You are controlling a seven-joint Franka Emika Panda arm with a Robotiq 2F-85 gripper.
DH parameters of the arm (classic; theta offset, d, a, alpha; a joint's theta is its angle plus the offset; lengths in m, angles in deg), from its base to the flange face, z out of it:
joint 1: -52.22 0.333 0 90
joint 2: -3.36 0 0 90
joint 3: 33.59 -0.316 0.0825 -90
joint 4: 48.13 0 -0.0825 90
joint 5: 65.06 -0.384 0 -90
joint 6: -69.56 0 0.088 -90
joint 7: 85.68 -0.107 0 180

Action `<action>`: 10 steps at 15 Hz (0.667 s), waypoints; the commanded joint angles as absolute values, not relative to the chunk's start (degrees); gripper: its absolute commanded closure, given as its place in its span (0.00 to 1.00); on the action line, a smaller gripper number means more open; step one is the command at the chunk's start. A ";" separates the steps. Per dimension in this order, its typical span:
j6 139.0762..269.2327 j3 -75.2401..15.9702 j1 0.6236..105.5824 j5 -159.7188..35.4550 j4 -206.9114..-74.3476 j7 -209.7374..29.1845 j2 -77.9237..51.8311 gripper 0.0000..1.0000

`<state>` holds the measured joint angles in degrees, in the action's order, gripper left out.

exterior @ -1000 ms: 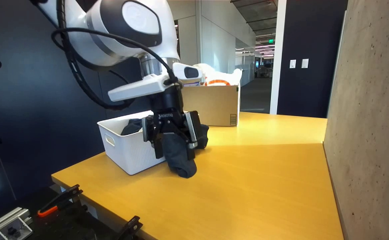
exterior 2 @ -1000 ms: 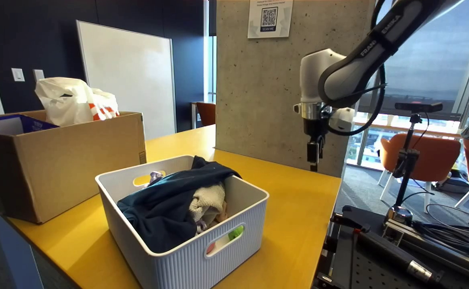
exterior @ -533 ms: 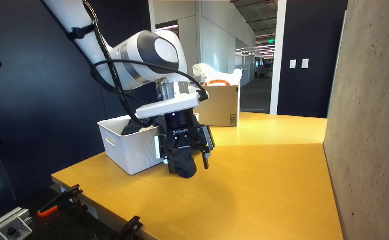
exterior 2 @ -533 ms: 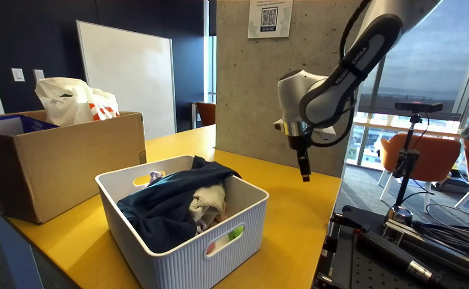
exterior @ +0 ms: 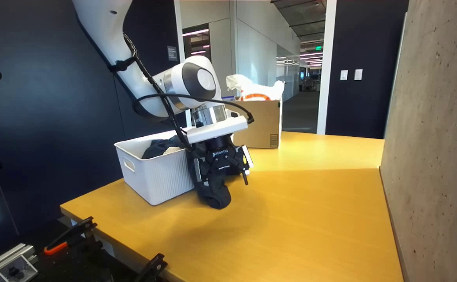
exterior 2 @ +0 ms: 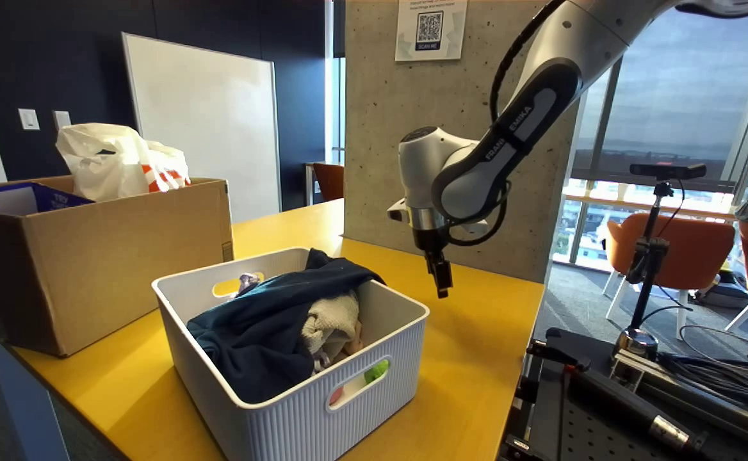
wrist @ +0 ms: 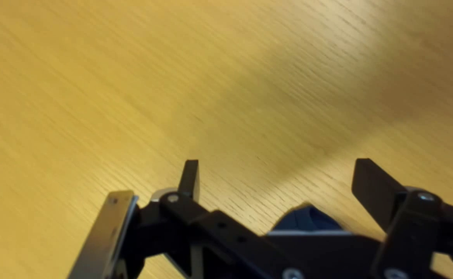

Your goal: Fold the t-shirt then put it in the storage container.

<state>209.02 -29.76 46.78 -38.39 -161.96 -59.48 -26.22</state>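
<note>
The dark navy t-shirt point(exterior 2: 255, 339) lies bunched in the white storage container point(exterior 2: 323, 416) and hangs over its far rim. In an exterior view its hanging part reaches the table as a rolled end point(exterior: 215, 196) beside the container point(exterior: 166, 180). My gripper point(exterior: 226, 183) is open and empty, fingers down, in front of that hanging cloth. It also shows edge-on above the table past the container point(exterior 2: 442, 288). In the wrist view the open fingers point(wrist: 277, 166) have bare wood between their tips. A small dark-blue patch of cloth point(wrist: 306, 219) shows low between them, the rest hidden by the gripper.
A cardboard box point(exterior 2: 130, 256) with a white plastic bag point(exterior 2: 111, 163) stands beside the container, also seen behind my gripper point(exterior: 258, 123). A cream cloth point(exterior 2: 332, 323) lies in the container. A concrete pillar point(exterior: 432, 137) borders the yellow table point(exterior: 299, 227).
My open gripper has moved toward the container and lower, coming closer to the hanging cloth. The t-shirt and container have not visibly moved.
</note>
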 commanded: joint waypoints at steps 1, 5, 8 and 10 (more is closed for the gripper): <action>205.76 -33.02 44.94 -39.79 -158.76 -48.03 -27.41 0.00; 205.53 -32.44 45.93 -40.07 -159.47 -48.34 -27.06 0.00; 206.82 -32.52 45.61 -39.57 -160.37 -46.66 -26.98 0.00; 210.48 -32.61 45.82 -38.78 -163.71 -47.33 -26.33 0.00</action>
